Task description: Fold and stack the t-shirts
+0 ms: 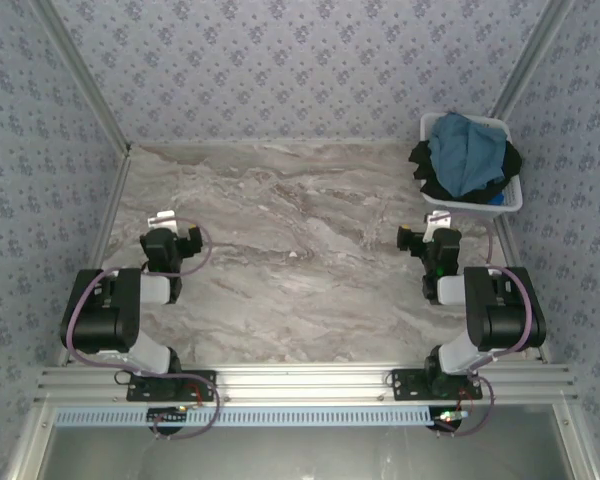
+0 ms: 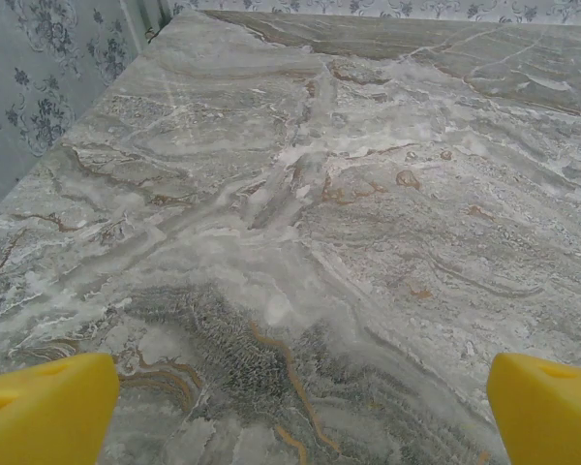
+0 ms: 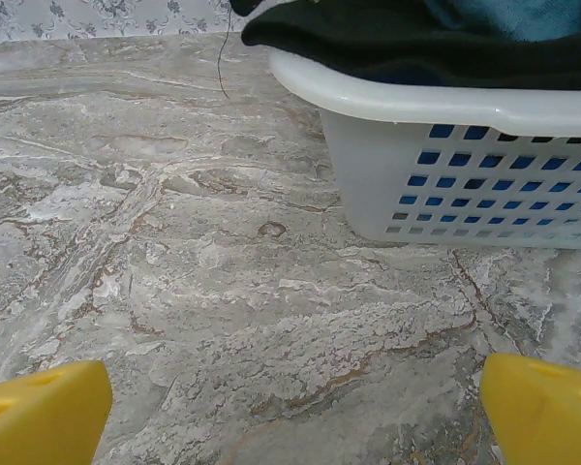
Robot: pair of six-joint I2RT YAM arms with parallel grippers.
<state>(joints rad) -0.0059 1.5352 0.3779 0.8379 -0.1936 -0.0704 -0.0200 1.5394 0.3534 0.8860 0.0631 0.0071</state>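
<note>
We count two arms, the left arm (image 1: 108,315) and the right arm (image 1: 498,310). There are two grippers, the left gripper (image 1: 166,222) and the right gripper (image 1: 430,238), each showing two yellow fingertips (image 2: 41,412) in its own wrist view (four fingertips in all). There is one marble-patterned table (image 1: 300,240) with one white basket (image 1: 508,205) on it, and in the basket we count one teal-blue shirt (image 1: 468,150), plus black cloth (image 1: 427,165) that may be one shirt or several, since we cannot tell the folds apart.
</note>
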